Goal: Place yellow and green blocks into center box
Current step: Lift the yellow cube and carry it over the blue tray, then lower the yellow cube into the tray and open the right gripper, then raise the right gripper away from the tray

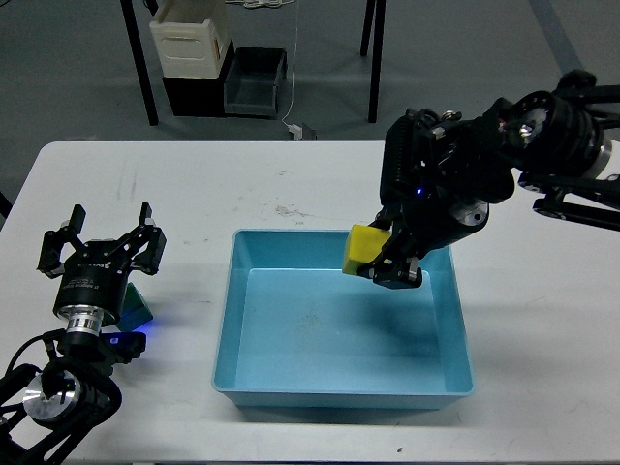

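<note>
My right gripper [386, 263] is shut on the yellow block [366, 248] and holds it above the back right part of the light blue center box [225, 320]. The box's floor is bare. My left gripper [100, 247] is open, with its fingers spread, at the left of the table. The green block [136, 306] lies on the table just under and behind it, partly hidden by the gripper body.
The white table [310, 184] carries the box in the middle. Beyond the table's far edge, on the floor, stand a cream bin [191, 39], dark bins [254, 82] and black table legs [141, 68].
</note>
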